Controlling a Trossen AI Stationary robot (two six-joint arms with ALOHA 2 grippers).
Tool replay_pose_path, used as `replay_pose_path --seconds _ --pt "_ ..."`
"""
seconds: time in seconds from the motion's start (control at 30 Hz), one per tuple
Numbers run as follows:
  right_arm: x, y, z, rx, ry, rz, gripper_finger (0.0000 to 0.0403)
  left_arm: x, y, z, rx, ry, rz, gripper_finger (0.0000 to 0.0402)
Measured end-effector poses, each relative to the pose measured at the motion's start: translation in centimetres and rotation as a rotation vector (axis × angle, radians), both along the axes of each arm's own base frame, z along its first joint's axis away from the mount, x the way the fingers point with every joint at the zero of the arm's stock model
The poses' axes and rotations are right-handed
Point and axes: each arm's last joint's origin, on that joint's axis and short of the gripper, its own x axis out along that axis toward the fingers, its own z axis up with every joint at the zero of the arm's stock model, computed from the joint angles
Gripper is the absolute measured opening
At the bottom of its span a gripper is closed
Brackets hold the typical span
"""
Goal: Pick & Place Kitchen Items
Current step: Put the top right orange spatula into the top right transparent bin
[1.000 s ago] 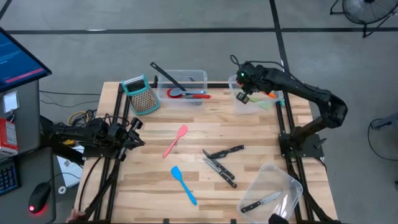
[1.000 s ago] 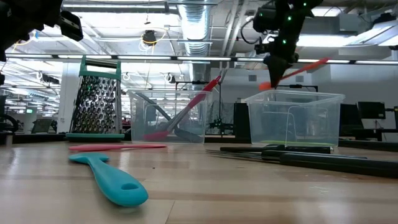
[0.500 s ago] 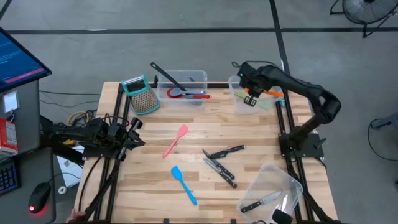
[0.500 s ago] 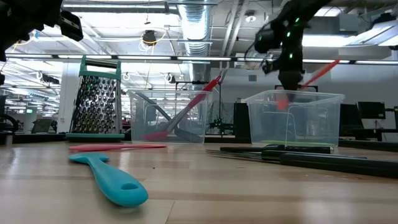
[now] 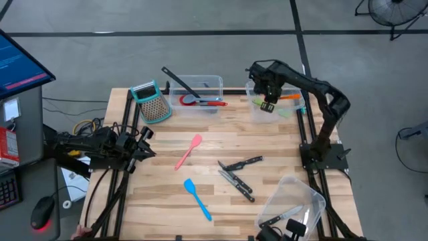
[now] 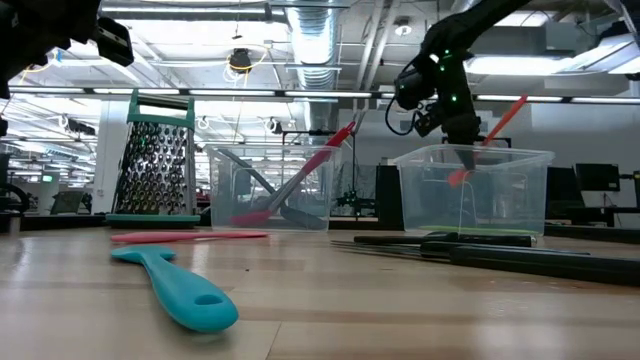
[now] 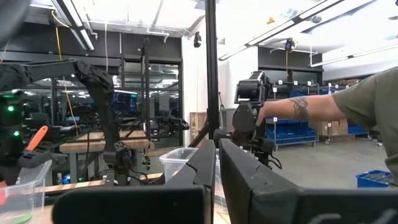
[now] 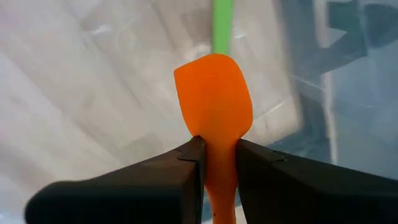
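Our right pincer (image 8: pixel 214 163) squeezes the orange spatula (image 8: pixel 213 109) by its neck, head down, inside the clear bin (image 5: pixel 259 110) at the bench's far right corner, so we can drop it onto the green spatula (image 8: pixel 222 18) there. Our left pincer (image 7: pixel 214 168) waits at the left edge, fingers almost together, holding nothing. The pink spatula (image 5: pixel 189 151), blue spatula (image 5: pixel 198 198) and knives (image 5: pixel 238 173) lie mid-bench.

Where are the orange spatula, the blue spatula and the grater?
orange spatula (image 8: pixel 213 96): right wrist view, middle of its blade, above the right pincer's fingers.
blue spatula (image 5: pixel 197 198): high view, on its handle.
grater (image 5: pixel 154 106): high view, on its metal face.
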Motion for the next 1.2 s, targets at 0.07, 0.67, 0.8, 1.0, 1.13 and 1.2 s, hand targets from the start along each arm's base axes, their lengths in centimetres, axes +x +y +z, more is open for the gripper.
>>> replay_pose_path --seconds 0.07,0.67,0.8,1.0,1.13,1.2 --pt "0.0 -0.7 0.0 0.036 0.000 -0.016 0.0048 0.0 0.0 0.0 0.000 0.000 0.000 0.0008" --pt "1.2 -3.8 0.7 0.063 -0.042 -0.107 0.0048 0.0 0.0 0.0 0.000 0.000 0.000 0.0008" --pt "1.2 -3.7 0.7 0.074 -0.056 -0.146 0.0048 0.0 0.0 0.0 0.000 0.000 0.000 0.0008" --pt "0.5 -4.2 0.8 0.043 -0.060 -0.350 0.0048 0.0 0.0 0.0 0.000 0.000 0.000 0.0008" --pt "0.2 -4.3 0.8 0.052 -0.073 -0.443 0.0048 0.0 0.0 0.0 0.000 0.000 0.000 0.0008" --pt "0.2 -4.3 0.8 0.053 -0.076 -0.462 0.0048 0.0 0.0 0.0 0.000 0.000 0.000 0.0008"
